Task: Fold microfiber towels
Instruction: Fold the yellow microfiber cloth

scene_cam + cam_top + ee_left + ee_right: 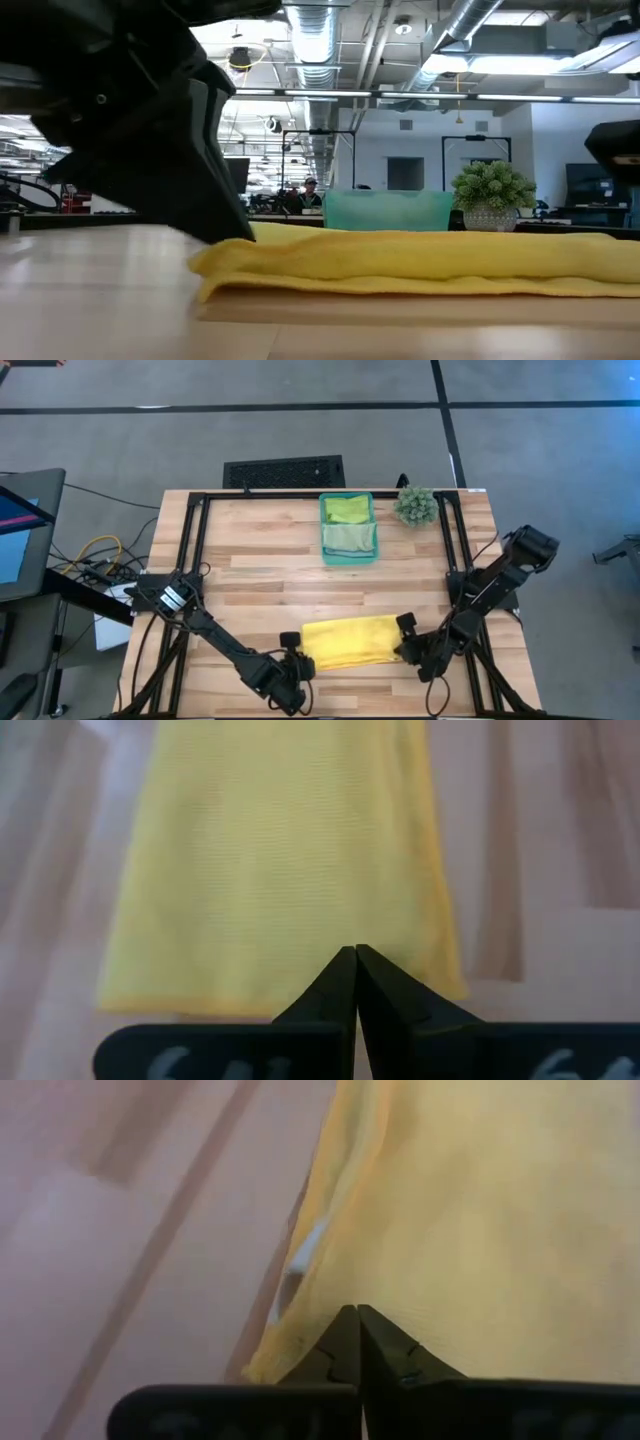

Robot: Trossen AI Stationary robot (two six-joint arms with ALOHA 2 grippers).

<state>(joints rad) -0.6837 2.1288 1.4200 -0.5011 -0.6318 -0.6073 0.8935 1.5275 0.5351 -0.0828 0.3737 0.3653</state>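
A yellow microfiber towel (350, 642) lies folded into a band near the table's front edge, flat on the wood (420, 265). My left gripper (303, 658) is shut at the towel's left end, and my right gripper (405, 650) is shut at its right end. Both slant down toward the cloth. A lime green towel (346, 510) and a pale green towel (350, 538) lie in the teal bin (322, 532) at the far middle. My left gripper (356, 952) has its two fingers closed together on the towel's left end edge (300, 975), slanting down from the table's left. The fingertips hide how many layers they have. The towel lies flat on the table. My right gripper (358, 1312) has its fingers closed together on the towel's right end, near a corner (290, 1345) where the folded layers gape a little. It slants down from the table's right. The cloth rests on the table, slack.
The teal bin (385, 210) and a small spiky green plant (415, 505) stand at the far side, well behind the towel. Bare wood (260, 560) lies between them and the towel. Black frame rails (195, 530) run along the table's left and right sides.
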